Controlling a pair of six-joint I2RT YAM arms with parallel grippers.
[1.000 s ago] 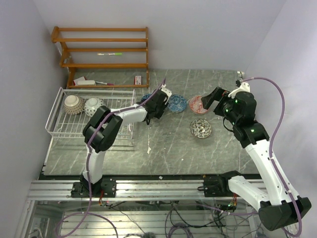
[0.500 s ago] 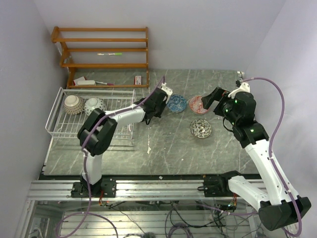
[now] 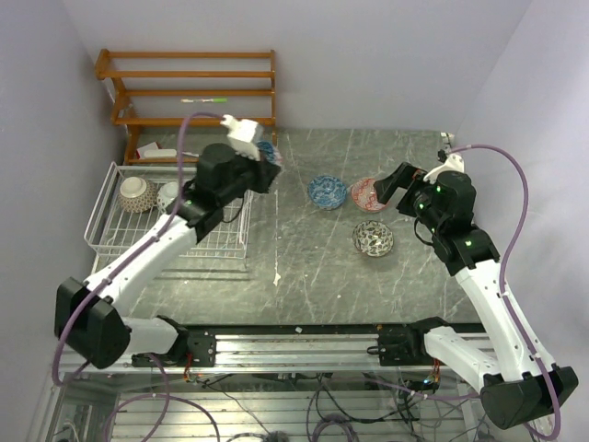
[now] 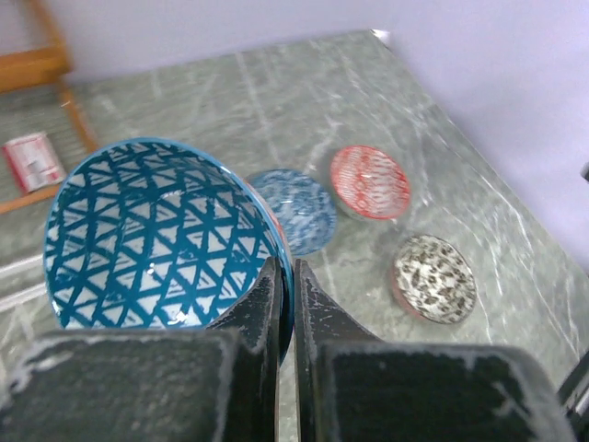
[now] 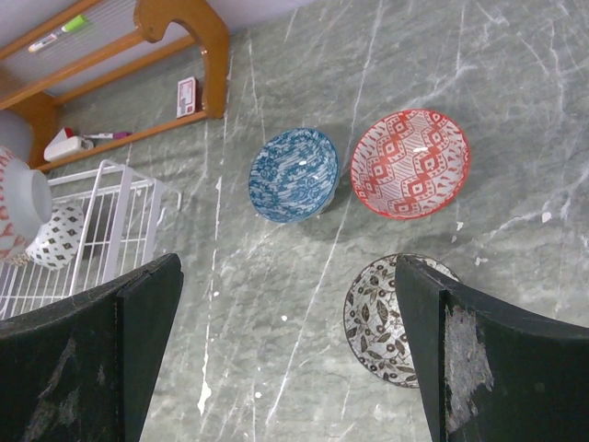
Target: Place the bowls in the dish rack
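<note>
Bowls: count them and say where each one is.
6. Two in the dish rack: a tan bowl and a pale bowl beside it. The left hand pinches a blue lattice bowl. On the table: blue bowl, red bowl, black-and-white bowl. The left arm may hide more.

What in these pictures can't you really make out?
- Held blue bowl: in the top view the left gripper covers most of it; in the left wrist view its fingers hide the near rim.
- Second bowl in the dish rack: top view, left arm overlaps it.
- Black-and-white bowl: right wrist view, edge behind the right gripper's finger.
- Wooden shelf items: top view, too small to identify.
</note>
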